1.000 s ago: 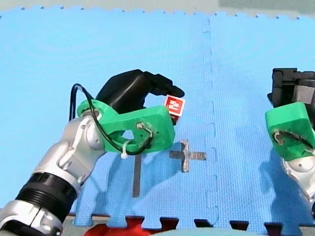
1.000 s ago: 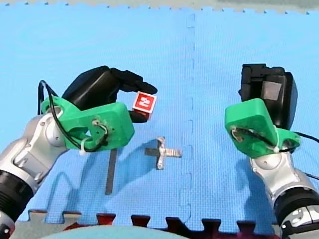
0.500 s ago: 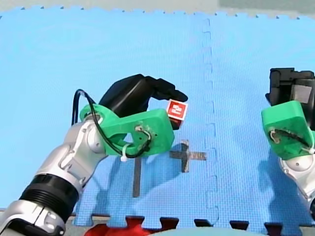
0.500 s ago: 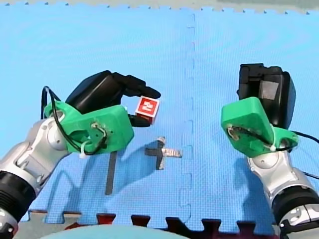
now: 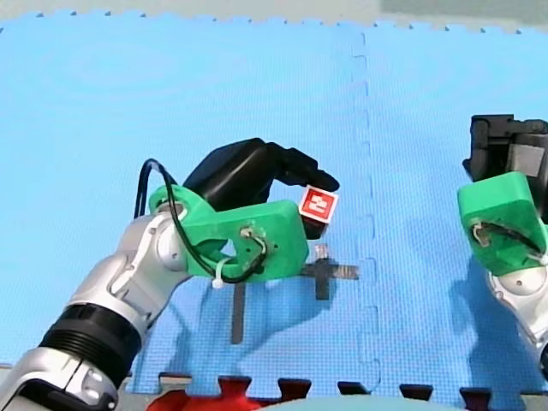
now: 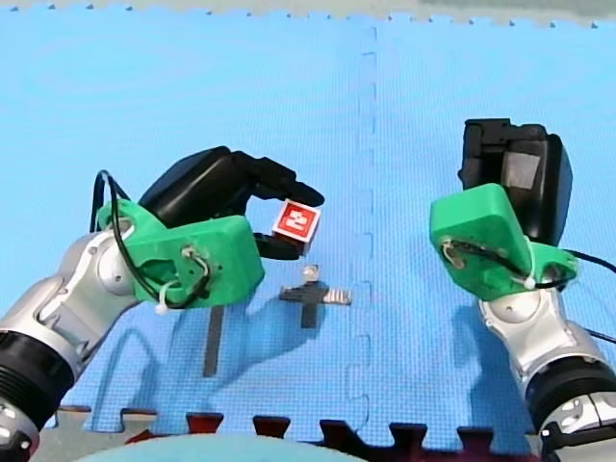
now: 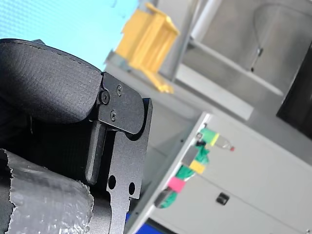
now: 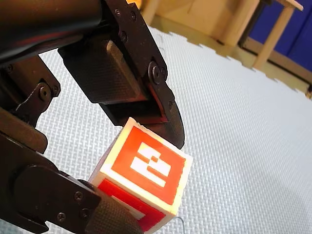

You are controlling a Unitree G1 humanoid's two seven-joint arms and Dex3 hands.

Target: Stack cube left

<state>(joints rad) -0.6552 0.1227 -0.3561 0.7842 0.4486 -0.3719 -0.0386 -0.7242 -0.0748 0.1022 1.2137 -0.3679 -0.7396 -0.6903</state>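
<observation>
Left hand (image 6: 207,188) clamped on opposite faces of red-and-white cube (image 6: 295,221), judged light, rigid, slick-sided; right hand (image 6: 510,178) far right, closure unreadable

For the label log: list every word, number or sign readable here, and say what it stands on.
No readable words or numbers.
Red cube, gripped in the left robot hand: a white blocky sign on each visible face, not a clear letter or digit.
Grey tape cross on the blue mat: a mark, no text.
Coloured tags in the first wrist view: too small to read.
Right robot hand, over the mat's right side: no text visible.
</observation>
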